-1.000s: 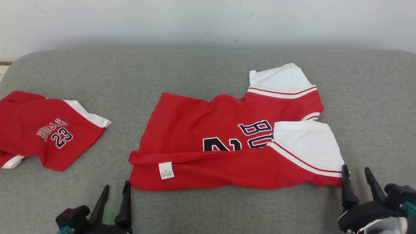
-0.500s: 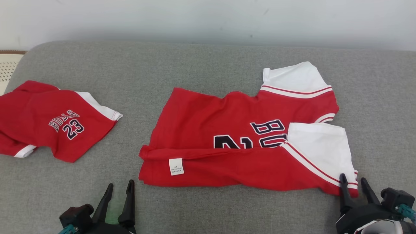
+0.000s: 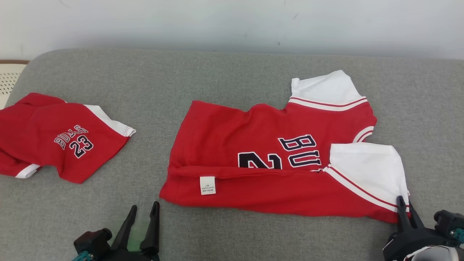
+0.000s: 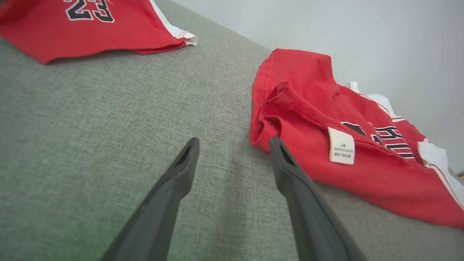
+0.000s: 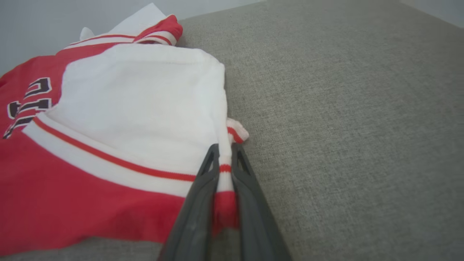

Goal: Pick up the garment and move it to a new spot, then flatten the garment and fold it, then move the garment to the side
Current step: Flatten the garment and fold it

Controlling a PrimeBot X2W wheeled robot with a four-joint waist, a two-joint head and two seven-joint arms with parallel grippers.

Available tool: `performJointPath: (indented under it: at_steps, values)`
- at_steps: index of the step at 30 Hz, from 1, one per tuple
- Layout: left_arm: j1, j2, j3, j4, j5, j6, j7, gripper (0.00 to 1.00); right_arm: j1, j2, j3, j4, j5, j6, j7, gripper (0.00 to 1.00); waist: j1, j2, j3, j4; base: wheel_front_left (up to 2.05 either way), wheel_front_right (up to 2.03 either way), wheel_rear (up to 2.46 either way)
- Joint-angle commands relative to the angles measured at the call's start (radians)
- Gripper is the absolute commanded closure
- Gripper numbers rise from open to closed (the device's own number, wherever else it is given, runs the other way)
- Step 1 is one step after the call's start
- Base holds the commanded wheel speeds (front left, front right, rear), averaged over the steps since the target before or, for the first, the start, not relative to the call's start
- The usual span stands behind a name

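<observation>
The garment [image 3: 268,145] is a red jersey with white sleeves and dark lettering. It lies across the middle of the grey cushion [image 3: 232,79], its near edge folded over so a white label shows. My right gripper [image 3: 402,201] is at its near right corner. In the right wrist view the gripper [image 5: 225,146] is shut on the striped hem where the white sleeve [image 5: 127,108] meets the red. My left gripper [image 3: 144,206] stands open just off the near left corner. In the left wrist view the gripper [image 4: 235,140] has bare cushion between its fingers, and the garment [image 4: 362,170] lies just to the right.
Red shorts [image 3: 54,137] printed with "BULLS 23" lie at the cushion's left end and show again [image 4: 90,25] in the left wrist view. A pale wall [image 3: 232,21] runs behind the cushion. A white perforated object [image 3: 7,79] sits past the left edge.
My right gripper has closed on the garment's near right corner; it stood open before. The head camera has shifted a little. My left gripper has stayed open.
</observation>
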Motion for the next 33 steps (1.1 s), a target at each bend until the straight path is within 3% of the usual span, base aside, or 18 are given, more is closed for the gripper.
performJointPath:
  at_steps: [1,16,25,33]
  values:
    - [0.008,0.002,-0.013,0.002,-0.014,-0.006,-0.004,0.00,0.016,-0.011,-0.008,-0.004,-0.006,-0.002,0.000,1.00,0.0000,0.0000,-0.001,-0.005,0.00,0.00,0.00]
    - [-0.052,0.001,-0.150,-0.013,-0.023,-0.008,-0.004,0.00,-0.011,-0.015,0.012,-0.018,-0.013,-0.002,0.000,1.00,0.0000,0.0000,0.026,-0.033,0.00,0.00,0.00]
    - [-0.079,0.001,-0.107,0.029,0.028,-0.008,-0.004,0.00,-0.017,-0.010,0.024,-0.028,-0.018,-0.002,0.000,1.00,0.0000,0.0000,0.033,-0.041,0.00,0.00,0.00]
    - [-0.084,0.001,-0.168,0.057,-0.014,-0.008,-0.004,0.00,-0.020,-0.001,0.031,-0.028,-0.017,-0.002,0.000,1.00,0.0000,0.0000,0.032,-0.043,0.00,0.00,0.00]
